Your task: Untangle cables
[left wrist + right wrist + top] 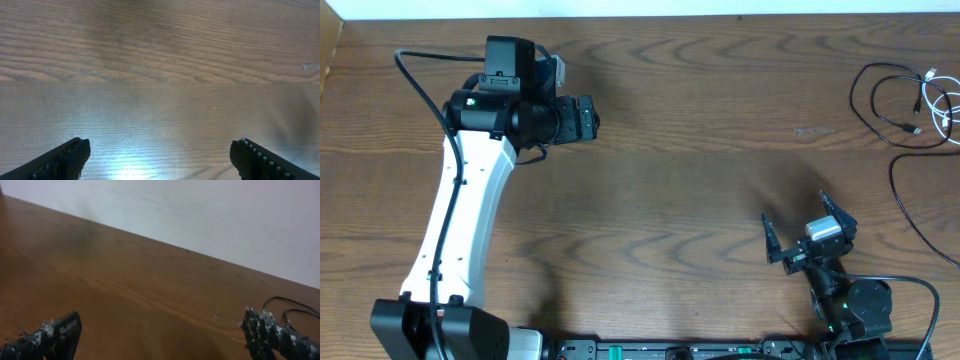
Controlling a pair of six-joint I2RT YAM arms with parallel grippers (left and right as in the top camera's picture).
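Wood-grain table (700, 150); thin black cable (854, 92), white cable (929, 78) looped together; left tool (588, 118), right tool (800, 222) wide open, empty.

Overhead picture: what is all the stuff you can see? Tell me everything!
table: one, brown wood, fills the view
black cable: one, black, looped at the far right corner
white cable: one, white, far right edge, lying among the black cable's loops
wall: one, white, behind the table's far edge
left arm: one, white and black, left side
right arm: one, black, near right corner
left gripper: one, black, open, holding nothing
right gripper: one, black, open, holding nothing
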